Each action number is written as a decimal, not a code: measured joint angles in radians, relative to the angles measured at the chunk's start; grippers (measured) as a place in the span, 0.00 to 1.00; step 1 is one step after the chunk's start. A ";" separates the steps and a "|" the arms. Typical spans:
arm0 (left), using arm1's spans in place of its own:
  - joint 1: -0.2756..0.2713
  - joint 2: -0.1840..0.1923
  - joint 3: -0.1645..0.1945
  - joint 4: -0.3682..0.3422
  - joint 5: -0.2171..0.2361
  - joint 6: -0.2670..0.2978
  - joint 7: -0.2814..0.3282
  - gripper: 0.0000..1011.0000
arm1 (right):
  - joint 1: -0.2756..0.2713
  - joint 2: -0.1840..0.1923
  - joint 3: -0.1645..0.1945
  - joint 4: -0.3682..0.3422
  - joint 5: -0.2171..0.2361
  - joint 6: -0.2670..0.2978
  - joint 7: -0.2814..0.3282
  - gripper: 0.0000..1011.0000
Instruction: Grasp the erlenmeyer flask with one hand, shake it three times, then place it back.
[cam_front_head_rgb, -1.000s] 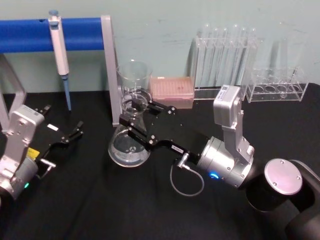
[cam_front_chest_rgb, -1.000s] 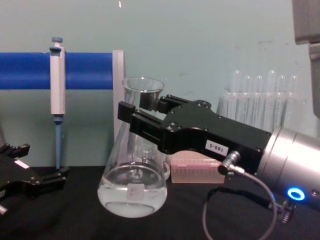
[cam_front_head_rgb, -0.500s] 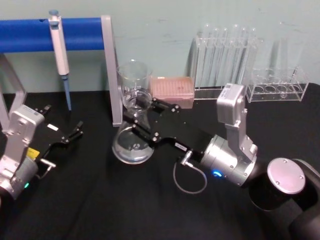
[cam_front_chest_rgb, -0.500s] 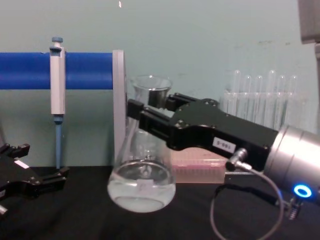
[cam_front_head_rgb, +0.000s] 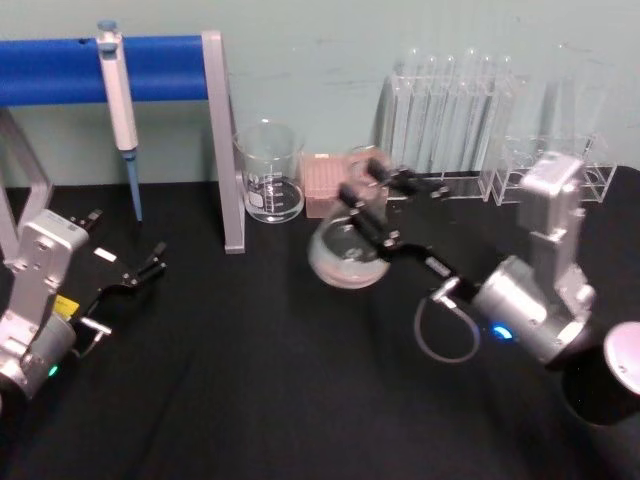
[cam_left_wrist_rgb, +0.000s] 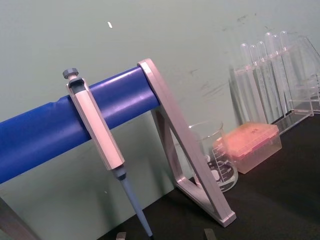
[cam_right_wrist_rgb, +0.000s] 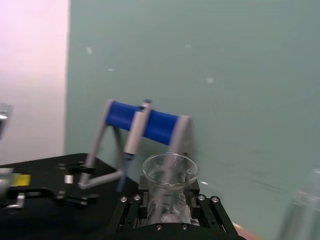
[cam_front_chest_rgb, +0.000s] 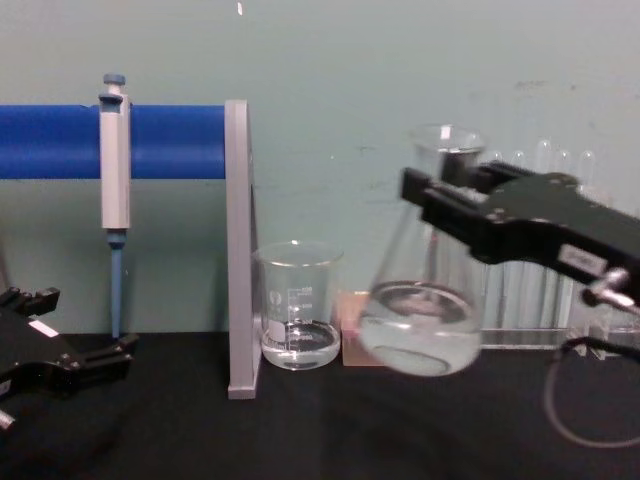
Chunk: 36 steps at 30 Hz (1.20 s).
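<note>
Clamping the erlenmeyer flask (cam_front_chest_rgb: 420, 330) by its narrow neck so the wide base can swing freely, the right claw (cam_front_chest_rgb: 430, 187) holds it tilted over the bench (cam_front_chest_rgb: 300, 430), right of the beaker (cam_front_chest_rgb: 297, 320), while the left claw (cam_front_head_rgb: 140, 268) sits spread and idle at far left.

Black table (cam_front_head_rgb: 250, 390), teal wall (cam_front_head_rgb: 320, 40) behind. Blue bar (cam_front_head_rgb: 60, 68) on grey frame (cam_front_head_rgb: 225, 150) along back left, pipette (cam_front_head_rgb: 118, 95) hanging off it, tip down. Glass beaker (cam_front_head_rgb: 268, 172) just beside frame's post, bit of clear liquid in bottom. Pink box (cam_front_head_rgb: 320, 180) next to beaker. Further right, row of tall test tubes (cam_front_head_rgb: 450, 110) upright in clear rack, second low clear rack (cam_front_head_rgb: 520, 175) beside it.
</note>
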 joint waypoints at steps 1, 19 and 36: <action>0.000 0.000 0.000 0.000 0.000 0.000 0.000 0.99 | -0.007 0.003 0.009 -0.005 -0.003 0.000 -0.007 0.45; 0.000 0.000 0.000 0.000 0.000 0.000 0.000 0.99 | -0.169 0.039 0.213 -0.093 -0.046 0.004 -0.149 0.45; 0.000 0.000 0.000 0.000 0.000 0.000 0.000 0.99 | -0.139 -0.006 0.206 -0.059 -0.065 0.017 -0.093 0.45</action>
